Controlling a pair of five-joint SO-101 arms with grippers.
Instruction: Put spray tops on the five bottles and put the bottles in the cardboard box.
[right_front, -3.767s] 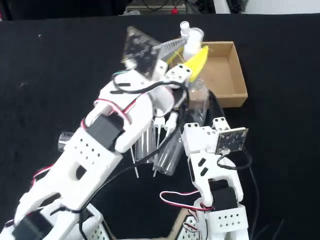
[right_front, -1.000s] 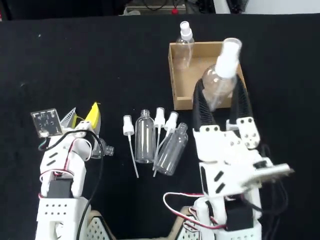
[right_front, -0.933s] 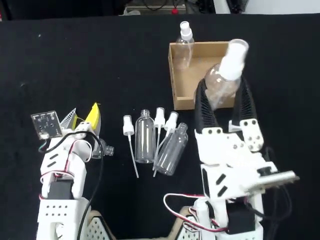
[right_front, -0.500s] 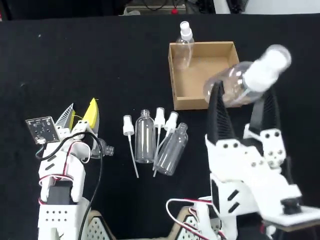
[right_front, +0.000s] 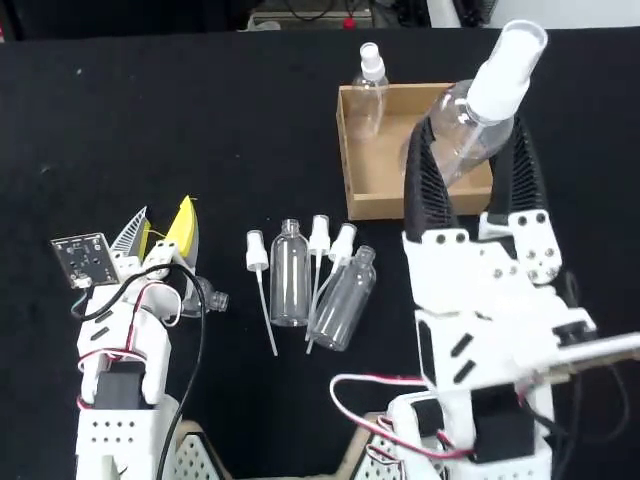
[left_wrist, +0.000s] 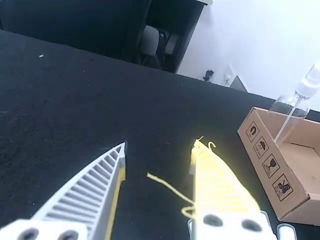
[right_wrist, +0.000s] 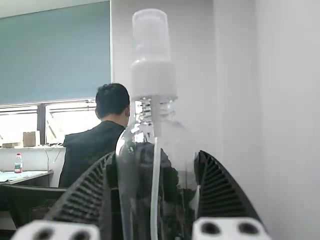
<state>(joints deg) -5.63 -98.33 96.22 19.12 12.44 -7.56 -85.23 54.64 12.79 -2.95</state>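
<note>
My right gripper is shut on a clear bottle with a white spray top, held high over the near right part of the cardboard box. In the right wrist view the bottle stands upright between the black fingers. A second capped bottle leans at the box's far left corner. Two uncapped bottles lie mid-table among three loose spray tops. My left gripper is open at the near left, beside another uncapped bottle.
The black tabletop stretches wide to the left and far side. In the left wrist view the open gripper faces bare black cloth, with the box and its capped bottle off to one side.
The left arm pulled back from the bottle top to the near left. The right arm lifted the capped bottle, tilted it to the right, then brought it back over the box.
</note>
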